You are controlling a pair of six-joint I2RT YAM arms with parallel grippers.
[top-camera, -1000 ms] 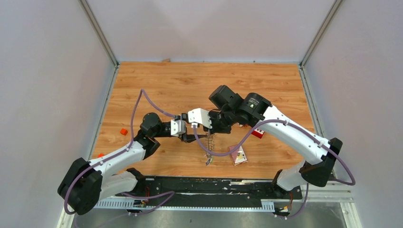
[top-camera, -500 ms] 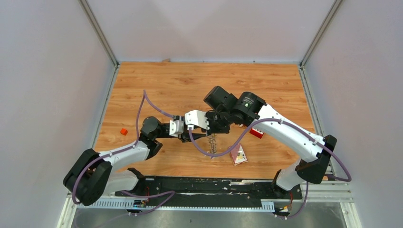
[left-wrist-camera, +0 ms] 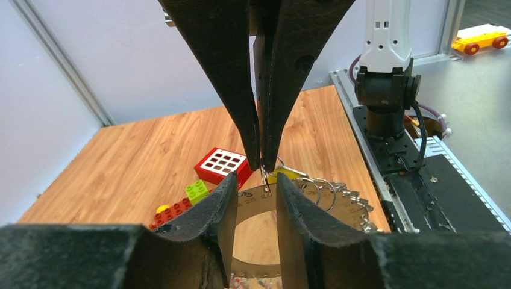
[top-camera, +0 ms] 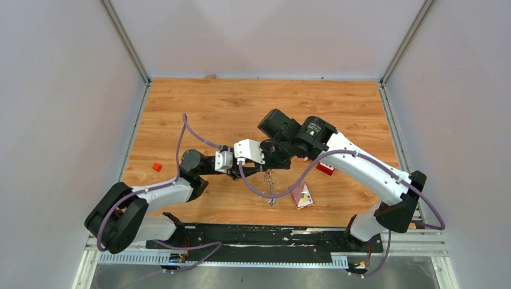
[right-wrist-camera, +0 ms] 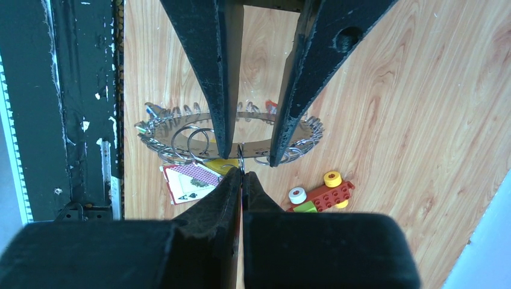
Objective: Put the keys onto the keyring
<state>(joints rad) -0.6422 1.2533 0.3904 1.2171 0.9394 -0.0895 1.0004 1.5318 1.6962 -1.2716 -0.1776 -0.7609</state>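
Observation:
The keyring [top-camera: 269, 185], a wide numbered band ringed with grey keys, hangs edge-on between the two grippers above the table. My right gripper [right-wrist-camera: 242, 176] is shut on a small split ring [right-wrist-camera: 240, 158] at the band's edge, next to a yellow key head [right-wrist-camera: 217, 167]. My left gripper [left-wrist-camera: 255, 180] is open, with a fingertip on either side of the small ring. In the right wrist view the left gripper [right-wrist-camera: 248, 158] reaches in from above across the keyring [right-wrist-camera: 163, 129]. In the left wrist view the right gripper [left-wrist-camera: 261, 164] comes down shut, with the yellow key head [left-wrist-camera: 288, 174] behind it.
A red block with white buttons [top-camera: 326, 169] lies under the right forearm. A playing card [top-camera: 302, 196] lies near the front edge. A red, yellow and green brick toy [right-wrist-camera: 319, 195] is beside it. A small orange block [top-camera: 156, 166] sits at the left. A black rail [top-camera: 271, 233] runs along the near edge.
Both grippers have hardly moved, still meeting at the keyring. The left arm's elbow has swung in. The hanging keyring has swayed a little to the right.

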